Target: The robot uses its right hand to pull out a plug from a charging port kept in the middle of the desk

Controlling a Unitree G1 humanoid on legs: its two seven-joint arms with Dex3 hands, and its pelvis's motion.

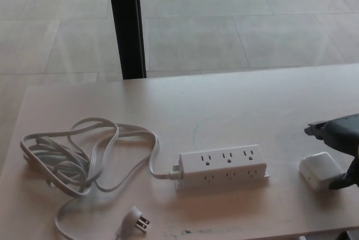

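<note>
A white power strip (221,166) lies in the middle of the pale desk (235,105), with every socket that shows empty. To its right a white plug block (318,170) rests flat on the desktop. My right hand (341,139) comes in at the right edge, just above and beside the block. One finger (315,130) is lifted clear of the block and another fingertip (341,183) sits at its right side, so the hand looks open. My left hand does not show.
The strip's white cord (73,158) lies in loose loops on the left of the desk, ending in its own pronged plug (134,221) near the front edge. A black pillar (126,24) stands behind the desk on a tiled floor.
</note>
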